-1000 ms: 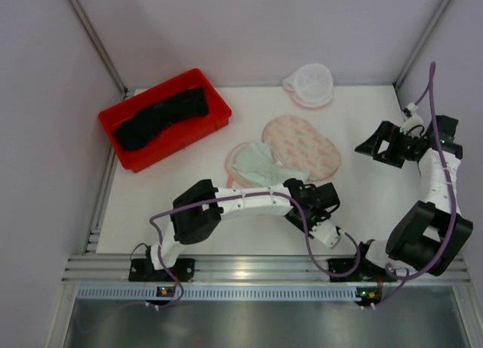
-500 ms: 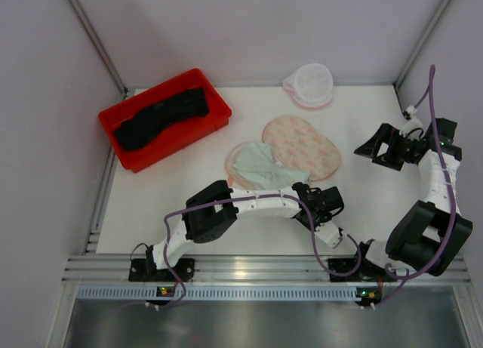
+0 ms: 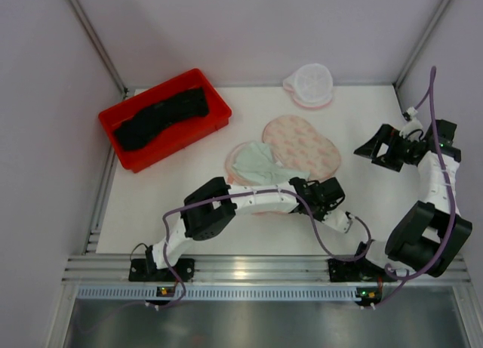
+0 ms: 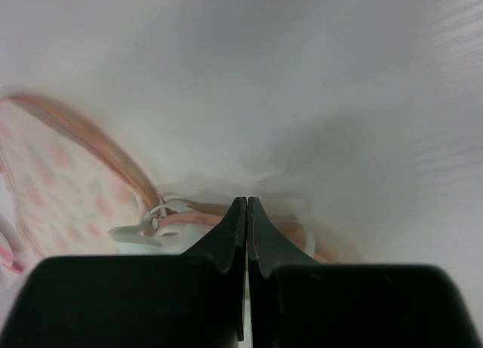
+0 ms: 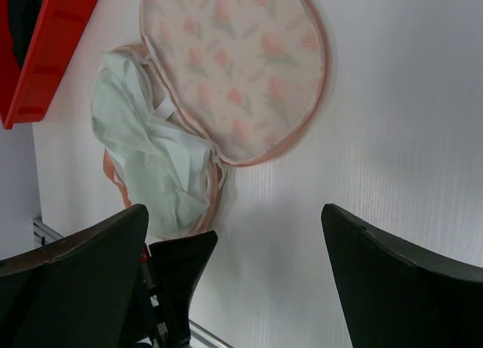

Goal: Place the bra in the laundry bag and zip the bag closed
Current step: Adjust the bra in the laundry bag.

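Observation:
The black bra (image 3: 158,118) lies in a red bin (image 3: 215,120) at the back left, far from both grippers. At the back wall the small white mesh laundry bag (image 3: 309,82) with pink edging sits alone. My left gripper (image 3: 313,188) (image 4: 247,201) is low on the table, at the pink trim (image 4: 181,218) of a peach patterned piece. Its jaws are shut tip to tip, and nothing shows between them. My right gripper (image 3: 371,152) (image 5: 232,212) hangs open and empty above the table's right side.
The peach oval patterned piece (image 3: 302,146) (image 5: 234,69) lies open mid-table. A mint-green garment (image 3: 260,165) (image 5: 151,152) rests on its other half. White loops (image 4: 155,212) lie by the left fingertips. Grey walls enclose the table.
The left gripper's jaws have closed at the trim, and that arm has shifted slightly to the right. The right arm has barely moved.

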